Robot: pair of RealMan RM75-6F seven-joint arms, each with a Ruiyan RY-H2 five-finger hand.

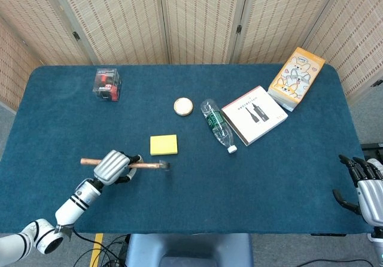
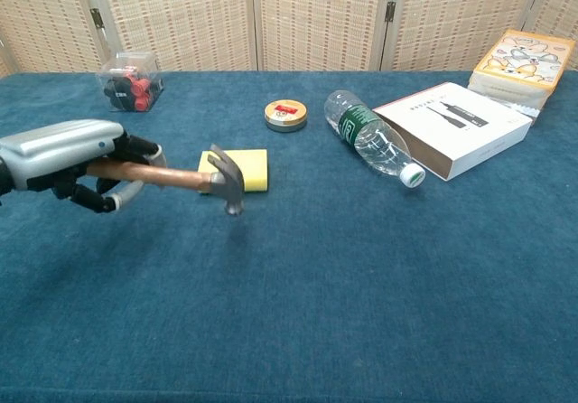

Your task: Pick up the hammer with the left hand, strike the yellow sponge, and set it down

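My left hand (image 1: pixel 112 166) (image 2: pixel 77 161) grips the wooden handle of the hammer (image 1: pixel 143 165) (image 2: pixel 185 177). The hammer is level, its metal head (image 2: pixel 226 189) pointing down, in front of the yellow sponge (image 1: pixel 163 144) (image 2: pixel 240 168) and nearer to me. In the chest view the head hangs a little above the cloth, overlapping the sponge's left front corner. The sponge lies flat on the blue table (image 1: pixel 239 177). My right hand (image 1: pixel 365 186) hangs off the table's right edge in the head view, fingers spread and holding nothing.
Behind the sponge sit a round tin (image 1: pixel 183 106) (image 2: pixel 285 115) and a clear box of red and black parts (image 1: pixel 107 83) (image 2: pixel 129 83). To the right lie a plastic bottle (image 1: pixel 218 125) (image 2: pixel 370 139), a white box (image 1: pixel 254 114) (image 2: pixel 452 127) and a cartoon-printed carton (image 1: pixel 295 77) (image 2: pixel 525 62).
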